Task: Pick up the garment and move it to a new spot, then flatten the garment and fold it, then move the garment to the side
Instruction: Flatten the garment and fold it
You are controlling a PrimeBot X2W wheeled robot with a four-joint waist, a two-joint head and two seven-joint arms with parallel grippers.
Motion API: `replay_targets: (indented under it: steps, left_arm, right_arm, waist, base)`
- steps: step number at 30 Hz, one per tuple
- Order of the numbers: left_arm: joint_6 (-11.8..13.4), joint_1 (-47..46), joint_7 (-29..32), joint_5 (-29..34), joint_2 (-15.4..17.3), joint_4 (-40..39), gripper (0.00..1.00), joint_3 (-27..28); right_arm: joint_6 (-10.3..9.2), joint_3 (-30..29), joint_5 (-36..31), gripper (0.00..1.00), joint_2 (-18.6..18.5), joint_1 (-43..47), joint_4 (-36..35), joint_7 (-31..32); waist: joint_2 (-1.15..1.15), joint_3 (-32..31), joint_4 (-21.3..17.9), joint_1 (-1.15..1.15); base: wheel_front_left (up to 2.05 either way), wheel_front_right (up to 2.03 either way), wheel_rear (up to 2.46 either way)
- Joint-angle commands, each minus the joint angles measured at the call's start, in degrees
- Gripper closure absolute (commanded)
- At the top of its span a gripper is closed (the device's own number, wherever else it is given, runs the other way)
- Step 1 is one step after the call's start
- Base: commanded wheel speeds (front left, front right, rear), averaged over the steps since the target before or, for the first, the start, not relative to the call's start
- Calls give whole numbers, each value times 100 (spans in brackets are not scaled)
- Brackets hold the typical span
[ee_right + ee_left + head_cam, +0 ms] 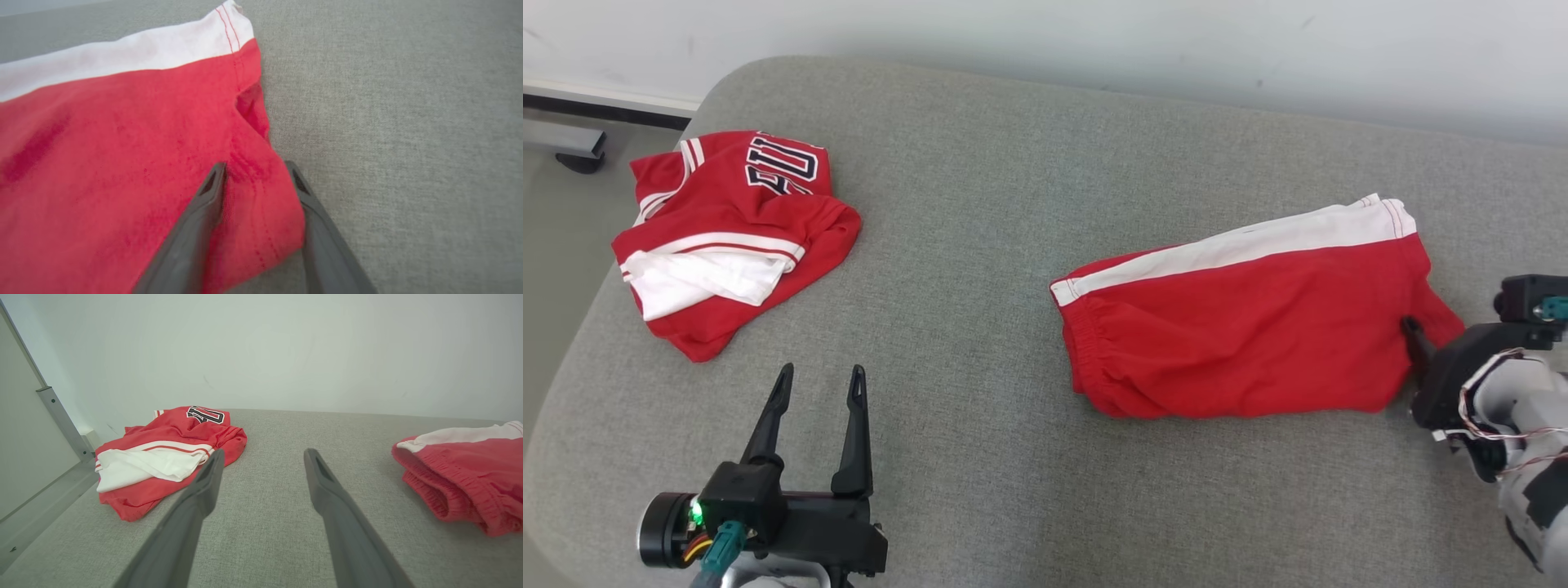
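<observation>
Fingers (208, 196) of our right gripper (254, 166) pinch a raised fold at the near right corner of the red shorts (1241, 327), a hold we judge suited to dragging them aside. Our left gripper (822, 371) hangs wide open over bare grey cushion (980, 245), out of the way. The shorts lie folded on the cushion's right side, with the white side stripe along the far edge and the elastic waistband toward the crumpled red jersey (735, 237).

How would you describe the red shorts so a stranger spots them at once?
On the right half of the grey cushion lie the red shorts. Unlike the crumpled lettered jersey at left, they lie flat, with one plain white side stripe.
</observation>
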Motion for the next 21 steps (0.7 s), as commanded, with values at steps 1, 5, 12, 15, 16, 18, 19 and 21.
replay_targets:
  steps: [1,5,12,15,16,18,19,21]
  left_arm:
    - [-30,50,-19,49,-33,28,0,41]
    - [-87,171,-19,116,-62,85,0,182]
    - [-195,350,-19,188,-115,132,0,328]
    - [-228,439,-19,232,-140,137,0,390]
    - [-239,456,-19,246,-158,130,0,392]
    - [-245,471,-19,255,-171,123,0,404]
    - [-256,479,-19,267,-177,124,0,415]
    - [-277,490,-19,267,-200,119,0,432]
  right_arm:
    - [-12,64,47,100,118,169,-9,54]
    - [-12,87,178,100,-10,279,-185,-66]
    - [-12,72,455,100,-312,662,-502,-198]
    - [-12,82,619,100,-458,971,-703,-203]
    - [-12,69,681,100,-519,1079,-769,-203]
    - [-12,38,808,100,-636,1330,-891,-186]
    - [-12,25,881,100,-690,1457,-967,-173]
    - [-12,10,962,100,-796,1658,-1097,-193]
  waist:
    - [0,-50,-43,0]
    - [0,-219,-183,0]
    - [0,-440,-453,0]
    - [0,-502,-589,0]
    - [0,-507,-614,0]
    - [0,-523,-653,0]
    - [0,-524,-662,0]
    - [0,-530,-681,0]
  base:
    - [0,0,0]
    - [0,0,0]
    - [0,0,0]
    - [0,0,0]
    - [0,0,0]
    - [0,0,0]
    - [0,0,0]
    - [0,0,0]
